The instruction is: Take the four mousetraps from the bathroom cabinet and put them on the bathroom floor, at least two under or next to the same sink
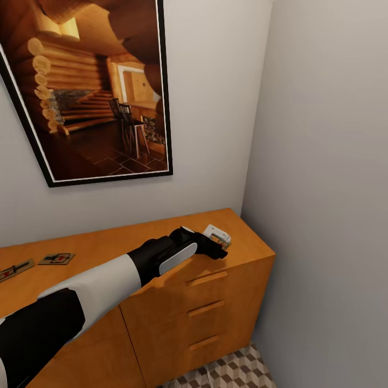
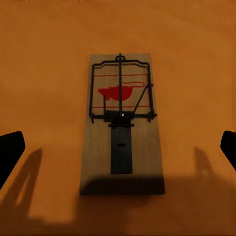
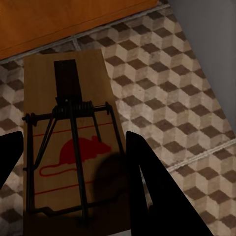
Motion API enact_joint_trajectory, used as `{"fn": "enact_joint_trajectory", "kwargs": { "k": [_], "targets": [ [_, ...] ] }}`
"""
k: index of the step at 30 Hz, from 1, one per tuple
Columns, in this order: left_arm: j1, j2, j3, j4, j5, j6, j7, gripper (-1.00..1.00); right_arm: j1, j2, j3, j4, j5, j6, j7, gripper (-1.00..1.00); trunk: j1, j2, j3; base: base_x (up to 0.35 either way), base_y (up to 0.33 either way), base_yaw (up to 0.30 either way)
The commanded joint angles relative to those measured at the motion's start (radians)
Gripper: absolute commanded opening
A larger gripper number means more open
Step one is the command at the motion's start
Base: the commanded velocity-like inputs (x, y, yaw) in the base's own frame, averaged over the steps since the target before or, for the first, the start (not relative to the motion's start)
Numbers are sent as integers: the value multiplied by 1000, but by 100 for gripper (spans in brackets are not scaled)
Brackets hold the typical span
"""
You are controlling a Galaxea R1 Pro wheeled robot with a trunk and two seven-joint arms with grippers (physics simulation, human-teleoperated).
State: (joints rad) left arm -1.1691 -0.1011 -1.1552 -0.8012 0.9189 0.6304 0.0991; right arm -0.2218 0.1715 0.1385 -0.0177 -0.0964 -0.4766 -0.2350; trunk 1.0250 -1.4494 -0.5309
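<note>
On the orange-brown cabinet [image 1: 237, 272], a mousetrap [image 1: 217, 235] lies at the right end of the top. My left gripper [image 1: 214, 248] hovers right over it, open. In the left wrist view the same mousetrap [image 2: 121, 125] lies flat between the spread fingertips [image 2: 10, 153], untouched. Two more mousetraps [image 1: 56, 258] [image 1: 16, 269] rest at the left end of the top. My right gripper [image 3: 73, 169] is shut on a fourth mousetrap [image 3: 69, 147], held above the cube-patterned bathroom floor [image 3: 187, 88] beside the cabinet's base [image 3: 59, 19].
A large framed picture [image 1: 91, 91] hangs on the wall above the cabinet. The side wall [image 1: 323, 188] stands close to the cabinet's right end. A small patch of tiled floor [image 1: 237, 372] shows in the narrow corner below the drawers.
</note>
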Motion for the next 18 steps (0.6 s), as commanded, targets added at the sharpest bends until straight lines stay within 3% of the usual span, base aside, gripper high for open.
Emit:
{"fn": "enact_joint_trajectory", "kwargs": {
  "k": [1, 18],
  "targets": [
    [-1, 0, -3, -2, 11, 2, 10, 100, -1, 0, 9, 1, -12, -4, -1, -100, 0, -1, -1, 0, 0, 0],
    [-1, -3, -5, -4, 11, 2, 10, 100, -1, 2, 9, 1, -12, -4, 0, -100, 0, -1, -10, 0, 0, 0]
  ]
}}
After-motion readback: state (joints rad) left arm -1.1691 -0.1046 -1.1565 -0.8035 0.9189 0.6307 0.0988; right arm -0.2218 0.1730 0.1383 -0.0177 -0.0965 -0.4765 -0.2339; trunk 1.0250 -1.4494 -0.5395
